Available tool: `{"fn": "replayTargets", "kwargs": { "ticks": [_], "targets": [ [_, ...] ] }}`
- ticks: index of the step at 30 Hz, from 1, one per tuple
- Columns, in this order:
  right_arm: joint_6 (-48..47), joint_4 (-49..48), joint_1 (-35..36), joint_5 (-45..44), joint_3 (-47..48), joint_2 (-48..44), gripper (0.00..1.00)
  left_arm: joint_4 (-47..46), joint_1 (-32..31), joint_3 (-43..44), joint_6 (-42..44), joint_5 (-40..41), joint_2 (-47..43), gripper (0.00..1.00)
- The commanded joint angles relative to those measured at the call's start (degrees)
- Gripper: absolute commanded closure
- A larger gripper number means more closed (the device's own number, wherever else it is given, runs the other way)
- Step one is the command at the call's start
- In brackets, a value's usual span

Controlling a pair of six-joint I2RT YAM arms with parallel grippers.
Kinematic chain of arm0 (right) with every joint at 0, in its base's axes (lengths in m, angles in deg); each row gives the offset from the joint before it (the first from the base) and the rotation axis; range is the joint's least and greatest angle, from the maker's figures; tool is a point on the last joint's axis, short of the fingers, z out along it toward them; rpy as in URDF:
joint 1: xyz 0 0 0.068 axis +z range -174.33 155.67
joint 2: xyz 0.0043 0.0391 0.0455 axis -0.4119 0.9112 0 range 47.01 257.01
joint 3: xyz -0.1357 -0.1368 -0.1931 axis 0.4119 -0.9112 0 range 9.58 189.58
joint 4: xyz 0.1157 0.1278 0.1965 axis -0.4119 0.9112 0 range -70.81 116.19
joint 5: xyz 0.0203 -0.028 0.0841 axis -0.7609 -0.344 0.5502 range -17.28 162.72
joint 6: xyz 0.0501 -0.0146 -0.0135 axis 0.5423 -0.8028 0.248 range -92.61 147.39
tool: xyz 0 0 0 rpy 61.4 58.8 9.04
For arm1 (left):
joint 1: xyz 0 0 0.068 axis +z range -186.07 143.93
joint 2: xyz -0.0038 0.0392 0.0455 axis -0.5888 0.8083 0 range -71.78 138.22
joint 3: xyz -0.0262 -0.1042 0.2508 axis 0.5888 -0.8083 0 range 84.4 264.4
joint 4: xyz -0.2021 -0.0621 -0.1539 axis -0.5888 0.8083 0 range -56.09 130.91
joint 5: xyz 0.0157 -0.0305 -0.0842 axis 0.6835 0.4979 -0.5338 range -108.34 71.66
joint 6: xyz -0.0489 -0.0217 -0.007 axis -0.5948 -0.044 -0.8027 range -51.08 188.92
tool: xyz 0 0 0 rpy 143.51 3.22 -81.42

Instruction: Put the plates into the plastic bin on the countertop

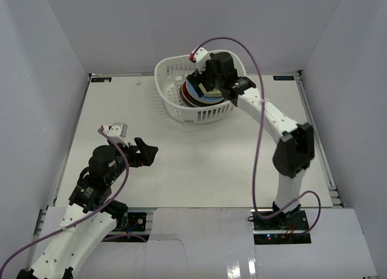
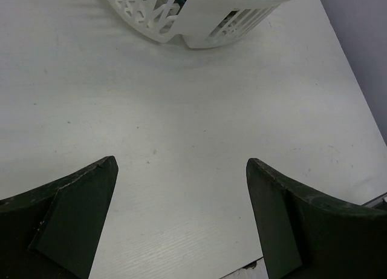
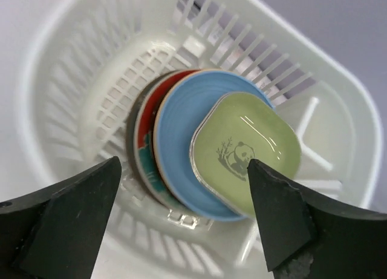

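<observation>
The plates are lying in an overlapping stack inside the white bin. In your right wrist view, the green rounded-square plate with the panda mark is sitting on top. It is resting on the round blue plate, which is overlapping the red-and-teal plate. A darker rim is showing behind that one, and the plates further down are hiding under the ones above.

The bin is standing at the far side of the white surface, close to the back wall. The right arm is reaching over the bin's near rim, and its jaws are hanging above the stack. They are standing wide apart and gripping nothing. One finger is crossing the green plate's edge in view, and you cannot tell whether it is touching.

The left arm is staying raised near the front left, well apart from the bin. Its jaws are also spread wide over bare surface and holding nothing. A purple cable is looping along the right arm.
</observation>
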Motion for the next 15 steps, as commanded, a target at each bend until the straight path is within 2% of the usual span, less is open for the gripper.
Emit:
{"fn": "replayTargets", "kwargs": {
  "ticks": [1,2,3,5,6,8,9,10,11,12,15],
  "targets": [
    [4.88,-6.09,4.57,-6.21,-6.88,-19.0,0.1,-0.89,1.87,0.86,1.13,-2.27,-0.59,0.02],
    [6.37,-7.32,5.89,-7.72,-15.27,-22.6,0.1,-1.15,2.14,0.95,1.39,-2.89,-0.86,0.02],
    [8.04,-9.33,8.6,-8.96,-19.96,-30.64,0.1,-1.41,2.49,0.86,1.48,-3.76,-1.3,0.02],
    [13.31,-11.54,11.69,-11.68,-30.07,-39.12,0.1,-1.76,2.84,0.69,1.74,-3.95,-2.61,0.02],
    [18.2,-13.64,14.14,-11.52,-40.21,-47.86,0.1,-1.85,2.93,0.77,1.83,-4.29,-2.97,0.02],
    [25.07,-14.89,15.56,-9.94,-49.32,-56.61,0.1,-1.85,2.93,1.21,1.92,-5.17,-3.93,0.02],
    [28.06,-14.8,15.92,-8.63,-57.02,-65.27,0.1,-1.85,2.93,1.3,1.75,-6.13,-4.29,0.02],
    [30.96,-13.85,16.01,-7.75,-60.15,-69.7,0.1,-1.77,2.84,1.56,1.48,-6.49,-4.55,0.02],
    [38.22,-12.18,16.1,-8.43,-62.88,-73.66,0.1,-1.51,2.84,2.09,0.7,-6.76,-4.55,0.02],
    [40.03,-10.51,16.01,-8.44,-65.16,-81.1,0.1,-0.72,2.93,3.4,0.17,-6.85,-4.55,0.02],
    [43.12,-1.2,16.01,-11.24,-69.57,-92.29,0.1,-0.62,2.93,4.64,-1.94,-7.37,-4.9,0.02]
  ]
}}
